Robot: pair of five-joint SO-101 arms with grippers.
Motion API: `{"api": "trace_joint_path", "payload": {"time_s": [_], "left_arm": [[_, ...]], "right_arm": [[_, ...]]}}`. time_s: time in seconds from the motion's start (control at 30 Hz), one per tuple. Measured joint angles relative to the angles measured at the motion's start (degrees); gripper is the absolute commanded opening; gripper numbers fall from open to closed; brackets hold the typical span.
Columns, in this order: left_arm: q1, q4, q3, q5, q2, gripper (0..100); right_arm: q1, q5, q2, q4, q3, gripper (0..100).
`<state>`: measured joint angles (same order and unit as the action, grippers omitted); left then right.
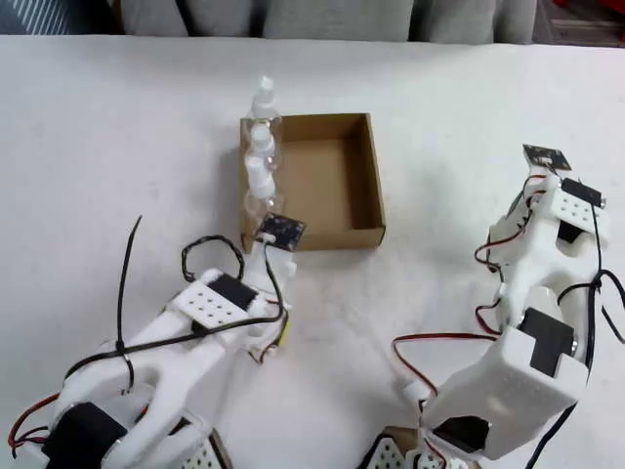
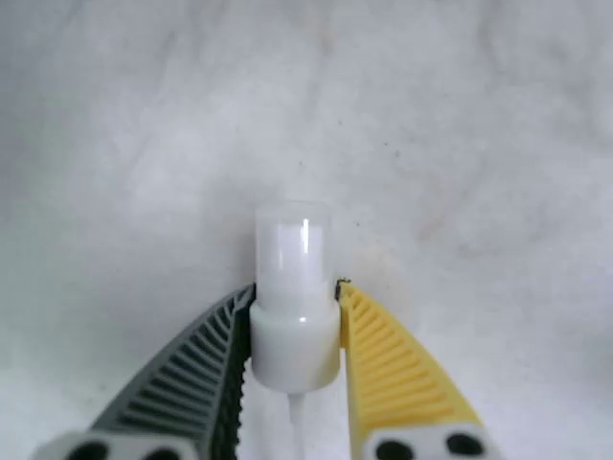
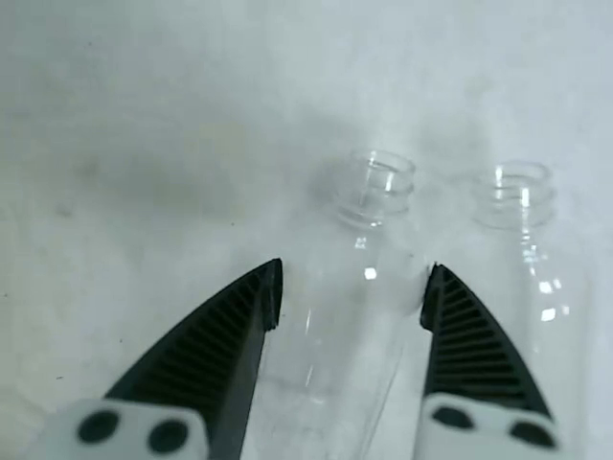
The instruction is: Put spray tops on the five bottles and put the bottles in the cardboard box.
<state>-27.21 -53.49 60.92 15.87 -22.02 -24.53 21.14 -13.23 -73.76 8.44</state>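
3 capped bottles sit inside the cardboard box.

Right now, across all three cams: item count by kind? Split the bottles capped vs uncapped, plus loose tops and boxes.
Capped bottles: 3 (they overlap, best read)
Uncapped bottles: 2
Spray top, held in the left gripper: 1
Cardboard box: 1
Total: 7
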Motion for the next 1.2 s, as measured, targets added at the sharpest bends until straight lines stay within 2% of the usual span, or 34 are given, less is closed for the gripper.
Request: {"api": "trace_joint_path", "payload": {"time_s": [0.23,0.37,0.57,0.67,0.8,0.97,1.2], "left_arm": [[0.0,0.0,0.0,0.0,0.0,2],[0.0,0.0,0.0,0.0,0.0,2],[0.0,0.0,0.0,0.0,0.0,2],[0.0,0.0,0.0,0.0,0.0,2],[0.0,0.0,0.0,0.0,0.0,2],[0.0,0.0,0.0,0.0,0.0,2],[0.0,0.0,0.0,0.0,0.0,2]], "right_arm": [[0.6,-1.8,0.0,-1.1,0.0,19.3],[1.4,-2.1,0.0,-1.1,0.0,14.9],[5.3,10.2,0.0,1.3,0.0,15.1],[5.5,12.1,0.0,1.6,0.0,22.9],[5.5,12.2,0.0,0.0,0.0,32.7],[5.8,12.0,0.0,-2.5,0.0,28.4],[5.8,7.1,0.0,-2.4,0.0,25.2]]}}
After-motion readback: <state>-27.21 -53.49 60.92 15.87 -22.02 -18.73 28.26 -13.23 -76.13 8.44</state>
